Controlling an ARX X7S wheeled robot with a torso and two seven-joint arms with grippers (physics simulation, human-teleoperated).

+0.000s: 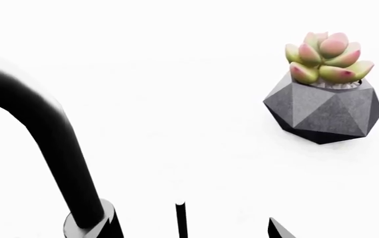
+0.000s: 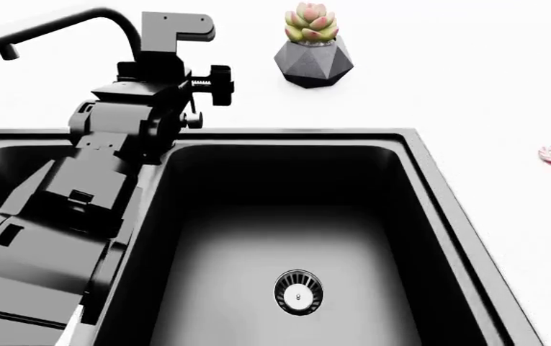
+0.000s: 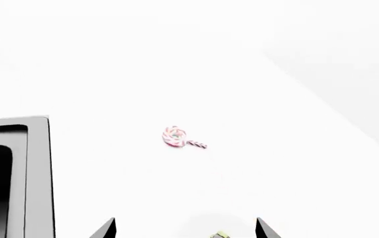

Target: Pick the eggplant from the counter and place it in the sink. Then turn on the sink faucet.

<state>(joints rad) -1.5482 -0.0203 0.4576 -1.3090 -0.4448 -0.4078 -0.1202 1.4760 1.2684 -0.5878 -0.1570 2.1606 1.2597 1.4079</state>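
Observation:
The eggplant is not in view in any frame. The black sink (image 2: 429,187) shows only its round drain strainer (image 2: 297,292) in the right basin. The black sink faucet (image 2: 83,18) stands behind the sink's divider, its spout pointing left. My left arm reaches up to it. In the left wrist view the faucet's neck (image 1: 44,129) curves past one side, and a thin black bar (image 1: 181,220), apparently the lever, stands between the tips of my open left gripper (image 1: 196,230), apart from both. My right gripper (image 3: 184,230) is open over the white counter (image 3: 275,99).
A succulent in a grey faceted pot (image 2: 314,54) stands on the counter behind the sink, also in the left wrist view (image 1: 325,106). A pink-and-white candy (image 3: 176,136) lies right of the sink's corner (image 3: 37,163). A small yellow-green speck (image 3: 219,235) shows between the right fingertips.

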